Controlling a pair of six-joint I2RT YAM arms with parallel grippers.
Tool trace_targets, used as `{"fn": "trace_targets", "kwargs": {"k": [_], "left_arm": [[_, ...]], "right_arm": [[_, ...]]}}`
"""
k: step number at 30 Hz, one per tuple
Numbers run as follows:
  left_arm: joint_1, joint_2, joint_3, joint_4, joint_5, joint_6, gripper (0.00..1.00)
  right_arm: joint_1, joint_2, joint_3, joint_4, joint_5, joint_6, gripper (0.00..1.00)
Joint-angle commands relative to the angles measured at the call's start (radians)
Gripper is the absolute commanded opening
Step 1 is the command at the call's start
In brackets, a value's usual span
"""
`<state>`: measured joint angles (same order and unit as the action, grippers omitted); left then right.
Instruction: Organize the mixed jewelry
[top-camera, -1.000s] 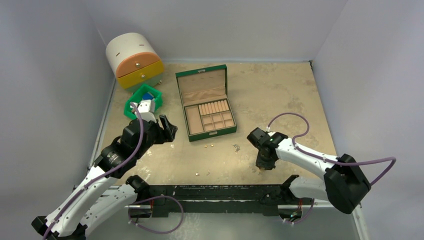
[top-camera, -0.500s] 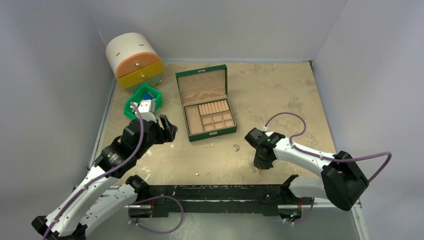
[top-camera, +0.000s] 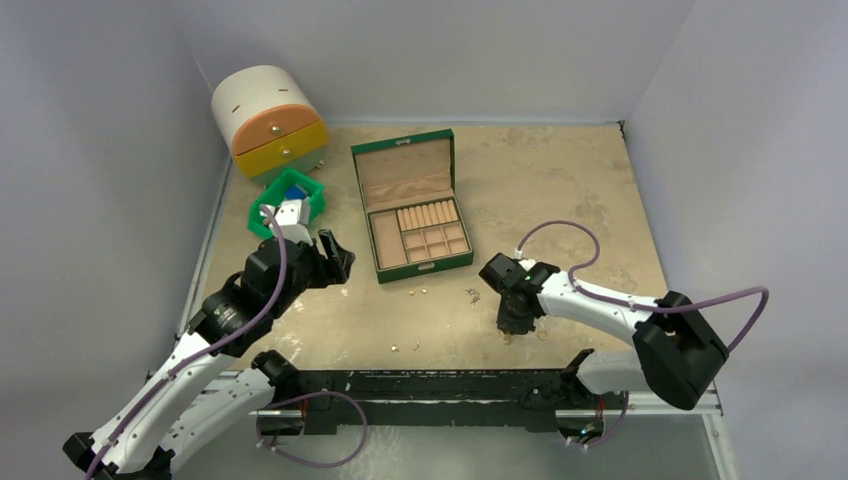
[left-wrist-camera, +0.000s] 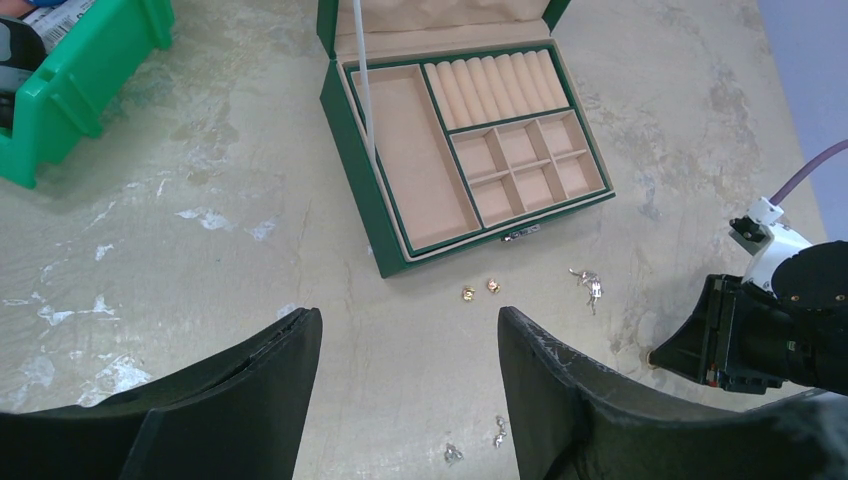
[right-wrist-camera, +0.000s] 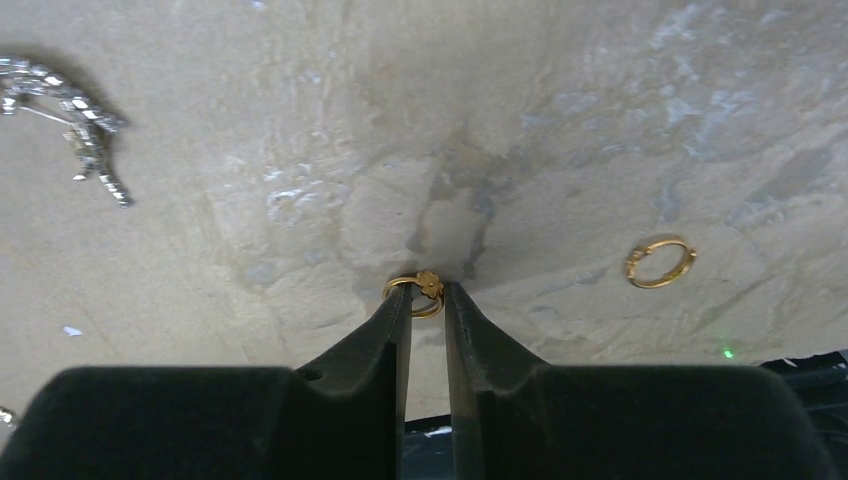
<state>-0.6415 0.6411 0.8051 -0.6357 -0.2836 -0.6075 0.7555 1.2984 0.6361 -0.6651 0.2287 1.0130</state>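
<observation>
Tabletop (top-camera: 560, 180), top view: a mottled tan surface is seen between grey walls.
Jewelry box (top-camera: 412, 205): stood open near the middle, with its lid tilted back and its ring rolls and small square compartments shown.
Gold studs (top-camera: 418, 293): two are laid just in front of the box.
Silver charm (top-camera: 471, 294): laid to the right of the studs, between them and the right arm.
Small silver pieces (top-camera: 405, 347): laid nearer the arm bases, well apart from the box.
Green bin (top-camera: 288, 205): set left of the box, with a rounded drawer unit (top-camera: 268, 120) behind it.
Left end effector (top-camera: 335, 258): held above the tabletop, between the bin and the box.
Right end effector (top-camera: 512, 326): pointed down at the tabletop, to the right of the charm.

Left wrist view, left end effector: the fingers are spread wide apart. The studs and the box front are framed between them, farther off.
Left wrist view, small silver pieces: seen low between the fingers.

Right wrist view, right end effector: the fingers are drawn nearly together and pinched on a gold flower ring (right-wrist-camera: 405, 285) at the tabletop.
Plain gold ring (right-wrist-camera: 660, 262): laid flat to the right, apart from the fingers.
Right wrist view, silver charm: seen at the upper left, well apart.
</observation>
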Motion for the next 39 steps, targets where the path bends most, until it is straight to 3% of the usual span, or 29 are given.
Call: {"fn": "trace_targets", "kwargs": {"k": [1,14,26,36,39], "left_arm": [[0.005,-0.009,0.001,0.044,-0.012,0.017,0.65],[0.005,-0.001,0.003,0.042,-0.017,0.015,0.65],[0.006,0.005,0.003,0.041,-0.021,0.016,0.65],[0.006,0.007,0.013,0.034,-0.030,0.012,0.65],[0.006,0.016,0.023,0.030,-0.031,0.015,0.65]], "right_arm": [[0.020,0.057,0.021,0.058,0.001,0.021,0.24],[0.022,0.116,0.034,0.047,0.044,0.001,0.27],[0.023,0.100,0.024,0.053,0.038,0.001,0.16],[0.024,0.086,0.022,0.101,0.015,-0.039,0.00],[0.025,0.073,0.033,0.116,0.009,-0.067,0.00]]}}
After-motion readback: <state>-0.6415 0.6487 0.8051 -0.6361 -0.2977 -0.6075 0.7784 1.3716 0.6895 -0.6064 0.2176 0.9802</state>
